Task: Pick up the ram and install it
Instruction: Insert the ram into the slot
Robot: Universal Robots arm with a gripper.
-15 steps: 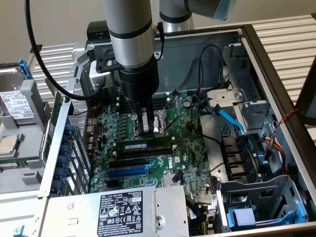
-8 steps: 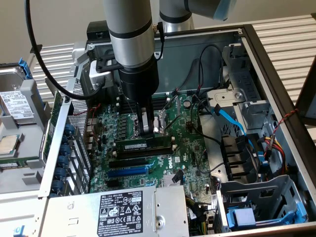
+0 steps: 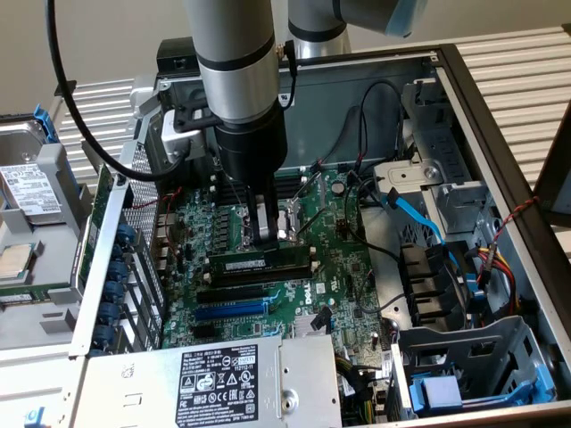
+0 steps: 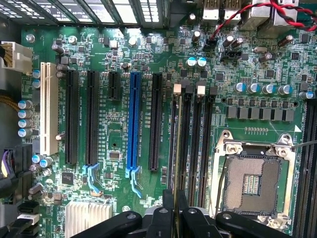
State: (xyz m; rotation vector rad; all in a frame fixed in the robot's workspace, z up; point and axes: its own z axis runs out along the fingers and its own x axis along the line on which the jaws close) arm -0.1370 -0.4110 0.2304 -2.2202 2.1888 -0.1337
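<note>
Open computer case holding the green motherboard; at its 12 o'clock the arm descends. The tool, pressed together, pinches the ram, which stands on edge in a black memory slot, at 1 o'clock of the blue expansion slot.

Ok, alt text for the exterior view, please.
A robot arm's claw grips the ram edge-on at a black memory slot on the green motherboard inside an open computer case. A blue expansion slot lies nearby.
</note>
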